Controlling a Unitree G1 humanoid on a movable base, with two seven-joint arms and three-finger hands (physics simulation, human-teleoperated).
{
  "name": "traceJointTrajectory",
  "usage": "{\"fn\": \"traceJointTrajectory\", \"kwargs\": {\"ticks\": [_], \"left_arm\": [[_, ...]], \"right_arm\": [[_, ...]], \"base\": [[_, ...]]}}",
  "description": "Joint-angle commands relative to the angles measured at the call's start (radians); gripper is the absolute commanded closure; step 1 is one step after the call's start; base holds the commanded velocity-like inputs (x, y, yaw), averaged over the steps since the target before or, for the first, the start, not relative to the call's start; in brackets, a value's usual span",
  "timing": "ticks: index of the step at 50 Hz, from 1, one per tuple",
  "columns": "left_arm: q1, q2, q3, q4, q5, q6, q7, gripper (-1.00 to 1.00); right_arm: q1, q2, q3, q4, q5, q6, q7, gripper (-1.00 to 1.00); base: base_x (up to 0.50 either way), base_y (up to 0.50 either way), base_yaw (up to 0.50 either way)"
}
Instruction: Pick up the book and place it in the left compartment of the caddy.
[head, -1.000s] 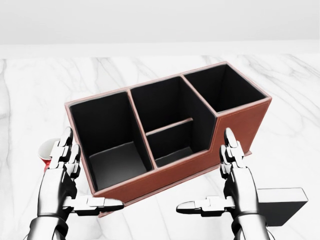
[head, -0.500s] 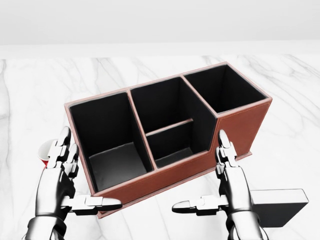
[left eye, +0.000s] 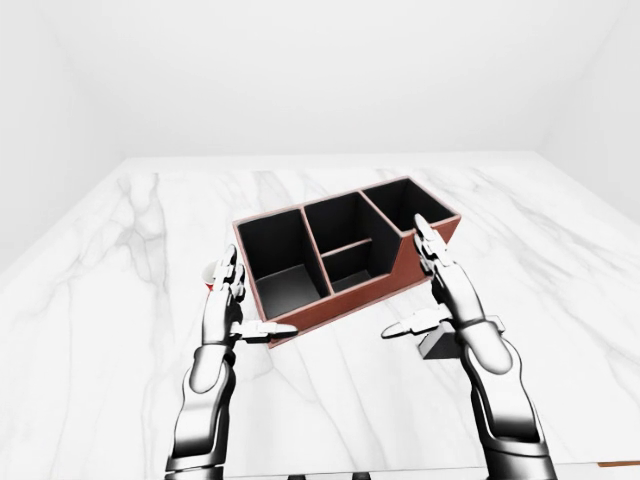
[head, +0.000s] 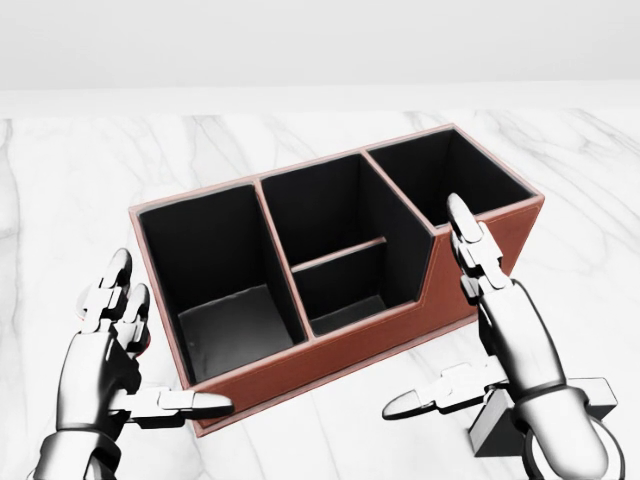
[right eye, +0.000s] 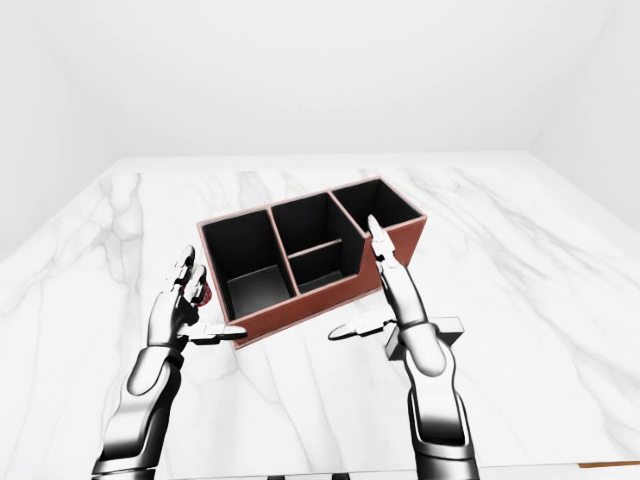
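since the earlier frames the right hand (head: 500, 330) has risen and swung toward the right of the head view, its fingers (head: 470, 240) now reaching up across the caddy (head: 330, 270) wall by the right compartment, thumb jutting left over the counter (head: 60, 200). the left hand (head: 105, 355) has shifted a little to the left and now hides most of the red cup (left eye: 213, 275) beside the caddy's left end. the caddy itself has not moved.

both hands are spread wide open, fingers straight, thumbs pointing toward each other, holding nothing. the left hand hovers just off the caddy's lower left corner.

the book (head: 540, 425), a dark slab, lies flat on the counter at the bottom right of the head view, below the caddy's right end and largely covered by the right wrist and forearm. the hand is above it; whether they touch cannot be told.

the caddy sits at a slant on the white marble, brown outside, black inside, and its large left compartment holds nothing.
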Motion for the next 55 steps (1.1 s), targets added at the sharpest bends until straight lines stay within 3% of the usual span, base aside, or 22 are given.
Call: {"fn": "traceJointTrajectory", "kwargs": {"ticks": [1,12,24,39,55], "left_arm": [[-0.003,0.002,0.005,-0.005,-0.006,0.014,-0.014,-1.00],[-0.005,0.003,0.005,-0.005,-0.007,0.019,-0.016,-1.00],[-0.005,0.002,0.003,0.000,-0.004,0.013,-0.016,-1.00],[-0.003,0.001,0.001,0.005,-0.002,0.008,-0.016,-1.00],[-0.003,0.001,0.000,0.008,0.000,0.005,-0.016,-1.00]], "right_arm": [[0.010,-0.051,-0.026,-0.141,-0.118,0.000,0.194,-1.00],[0.057,-0.096,0.006,-0.226,-0.371,0.000,0.435,-1.00],[0.061,-0.106,-0.057,-0.227,-0.690,0.000,0.435,-1.00],[0.071,-0.090,-0.149,-0.227,-0.899,0.000,0.435,-1.00],[0.019,-0.102,-0.142,-0.025,-1.128,0.000,0.435,-1.00]], "base": [[0.00,0.00,0.00],[0.00,0.00,0.00],[0.00,0.00,0.00],[0.00,0.00,0.00],[0.00,0.00,0.00]]}}
